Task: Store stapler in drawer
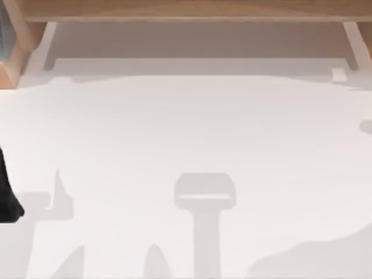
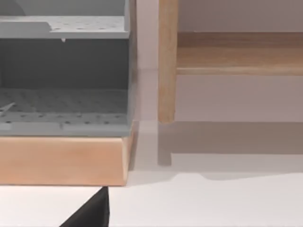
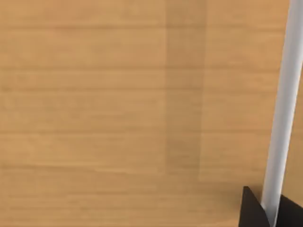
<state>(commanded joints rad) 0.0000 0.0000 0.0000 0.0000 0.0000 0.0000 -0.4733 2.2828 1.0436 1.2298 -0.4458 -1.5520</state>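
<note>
Right pincer (image 3: 272, 208) seemingly clenched on a thin white bar (image 3: 284, 109), before a wooden panel (image 3: 94, 94).

The tabletop (image 1: 192, 128) is a smooth, matt white surface carrying soft grey shadows. Along its far edge runs a light wooden frame (image 1: 192, 9) with fine grain and a dull, unvarnished look. The left wrist view has a grey perforated shelf (image 2: 64, 106), matt like plastic or painted metal, over a pale wooden base (image 2: 61, 161). The right wrist view faces a grained wooden panel (image 3: 94, 113) beside a smooth white bar (image 3: 283, 109).
</note>
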